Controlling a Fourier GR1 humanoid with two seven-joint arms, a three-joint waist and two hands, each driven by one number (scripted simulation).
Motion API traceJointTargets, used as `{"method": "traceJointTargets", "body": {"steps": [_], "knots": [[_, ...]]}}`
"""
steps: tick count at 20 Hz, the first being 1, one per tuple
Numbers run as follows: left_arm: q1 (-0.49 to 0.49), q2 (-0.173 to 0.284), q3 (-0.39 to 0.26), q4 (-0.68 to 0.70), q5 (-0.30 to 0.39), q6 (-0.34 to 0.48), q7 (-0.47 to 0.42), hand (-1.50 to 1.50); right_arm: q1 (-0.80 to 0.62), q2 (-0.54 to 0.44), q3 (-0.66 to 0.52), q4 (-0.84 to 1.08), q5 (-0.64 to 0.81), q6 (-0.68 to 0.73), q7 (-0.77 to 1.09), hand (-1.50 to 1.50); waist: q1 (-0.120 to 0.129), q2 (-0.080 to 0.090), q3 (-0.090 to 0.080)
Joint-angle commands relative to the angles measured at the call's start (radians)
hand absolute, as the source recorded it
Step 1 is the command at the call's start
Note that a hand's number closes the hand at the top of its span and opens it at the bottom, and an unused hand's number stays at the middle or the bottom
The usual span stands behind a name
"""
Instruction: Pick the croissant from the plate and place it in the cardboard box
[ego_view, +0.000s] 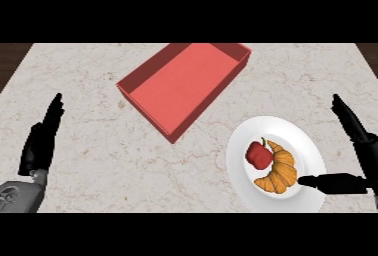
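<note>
A golden croissant (279, 170) lies on a white plate (294, 135) at the right of the counter, beside a red bell pepper (258, 154). The box (184, 82), red with low walls and an open top, sits tilted at the upper middle. My right hand (354, 150) is open at the plate's right rim: its fingers point up along the right edge and its thumb reaches left over the rim toward the croissant's lower end, just short of it. My left hand (43, 140) rests open at the far left, fingers up.
The counter (88, 75) is pale marble with dark wood past its far corners. Bare marble lies between the box and the plate and across the lower middle.
</note>
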Motion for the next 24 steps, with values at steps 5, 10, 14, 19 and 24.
{"method": "traceJointTargets", "body": {"steps": [5, 10, 14, 19, 24], "knots": [[0.047, 0.072, 0.037, 0.009, -0.040, 0.004, 0.018, 0.00, 0.263, 0.156, -0.024, 0.174, -0.119, 0.089, -0.479, -1.50, -0.015, -0.002, 0.011], [0.067, 0.052, 0.038, -0.030, -0.070, 0.008, 0.043, 0.00, 0.195, 0.047, -0.097, 0.293, -0.004, 0.123, -0.568, -1.50, -0.003, -0.002, 0.009], [0.059, 0.060, 0.030, -0.026, -0.076, -0.007, 0.053, 0.00, 0.220, -0.111, -0.050, 0.217, 0.162, 0.078, -0.404, -1.50, -0.004, -0.004, 0.007], [0.003, 0.055, 0.045, 0.011, -0.081, -0.023, 0.061, 0.00, 0.069, -0.209, 0.012, 0.181, 0.234, 0.214, -0.180, -1.50, 0.009, 0.003, 0.007], [0.031, 0.072, 0.069, 0.012, -0.076, -0.053, 0.018, 0.00, 0.049, -0.221, 0.134, 0.063, 0.336, 0.299, 0.059, -1.50, 0.011, 0.002, 0.006]]}}
